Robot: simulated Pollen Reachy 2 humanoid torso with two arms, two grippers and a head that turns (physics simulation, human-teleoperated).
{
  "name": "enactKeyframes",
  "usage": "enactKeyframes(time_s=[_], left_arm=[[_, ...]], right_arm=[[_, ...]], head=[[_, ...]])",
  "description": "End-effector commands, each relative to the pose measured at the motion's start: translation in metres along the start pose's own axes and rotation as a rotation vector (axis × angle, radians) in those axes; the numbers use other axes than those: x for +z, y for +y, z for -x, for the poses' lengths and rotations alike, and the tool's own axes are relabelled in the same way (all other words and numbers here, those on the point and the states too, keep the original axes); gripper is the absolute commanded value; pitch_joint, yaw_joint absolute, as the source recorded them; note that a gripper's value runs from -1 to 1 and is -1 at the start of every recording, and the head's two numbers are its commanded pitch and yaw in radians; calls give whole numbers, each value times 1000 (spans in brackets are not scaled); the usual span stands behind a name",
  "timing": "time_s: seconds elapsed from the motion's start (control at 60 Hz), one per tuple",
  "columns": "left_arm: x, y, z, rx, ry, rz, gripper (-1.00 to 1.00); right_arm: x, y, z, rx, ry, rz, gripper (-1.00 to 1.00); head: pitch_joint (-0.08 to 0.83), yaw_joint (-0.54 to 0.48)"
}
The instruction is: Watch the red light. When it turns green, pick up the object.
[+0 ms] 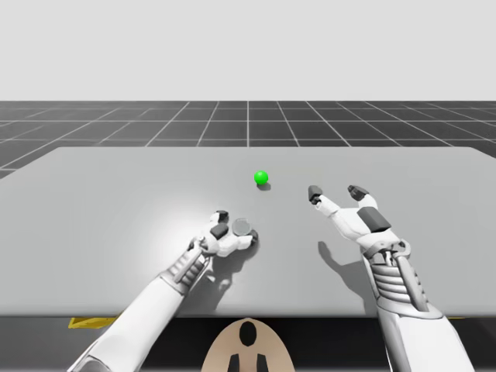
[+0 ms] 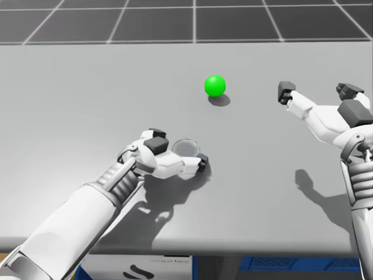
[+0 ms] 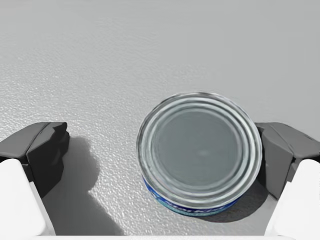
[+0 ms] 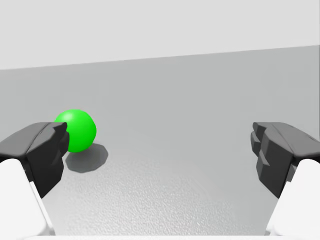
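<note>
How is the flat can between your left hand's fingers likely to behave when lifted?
The can looks like rigid metal, so it probably won't deform under the fingers. Low, wide and standing flat on the table, it seems unlikely to tip or roll. Its short, smooth side wall could slip.

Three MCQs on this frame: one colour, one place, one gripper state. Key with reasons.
1. The light is: A red; B green; C off.
2. The flat can sits: A between my left gripper's fingers; B on top of the light; C beyond the light.
3. My right gripper is: A shut on the flat can; B open; C shut on the light.
Key: 1 B, it glows green. 2 A, the left wrist view shows it between the fingers. 3 B, its fingers stand apart, holding nothing.
</note>
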State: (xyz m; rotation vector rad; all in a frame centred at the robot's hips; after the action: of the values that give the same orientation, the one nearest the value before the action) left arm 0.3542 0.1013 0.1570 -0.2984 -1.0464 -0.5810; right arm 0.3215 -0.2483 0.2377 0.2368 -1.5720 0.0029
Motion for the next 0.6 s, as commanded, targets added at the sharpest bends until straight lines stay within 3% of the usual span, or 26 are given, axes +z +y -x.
enactKeyframes(time_s=[0.017,0.033,0.05,0.067,0.083,0.367,0.6], left_arm=[[-24,-53,4,100,12,111,-1000],[-23,-54,5,102,9,109,-935],[-22,-55,6,105,15,113,-269],[-20,-56,7,106,16,122,911],[-18,-57,7,103,17,123,996],[-4,-67,11,68,13,132,1000],[-4,-67,13,60,17,138,1000]], right_arm=[[1,0,-1,-6,-5,3,-1000],[1,0,-1,-7,-5,3,-1000],[1,-1,-1,-7,-6,3,-1000],[1,-1,-1,-7,-6,3,-1000],[1,-1,-1,-8,-7,3,-1000],[1,0,-3,-10,-12,3,-1000],[2,-1,-3,-17,-17,9,-1000]], head=[[638,27],[638,27],[638,27],[638,26],[638,26],[606,29],[430,31]])
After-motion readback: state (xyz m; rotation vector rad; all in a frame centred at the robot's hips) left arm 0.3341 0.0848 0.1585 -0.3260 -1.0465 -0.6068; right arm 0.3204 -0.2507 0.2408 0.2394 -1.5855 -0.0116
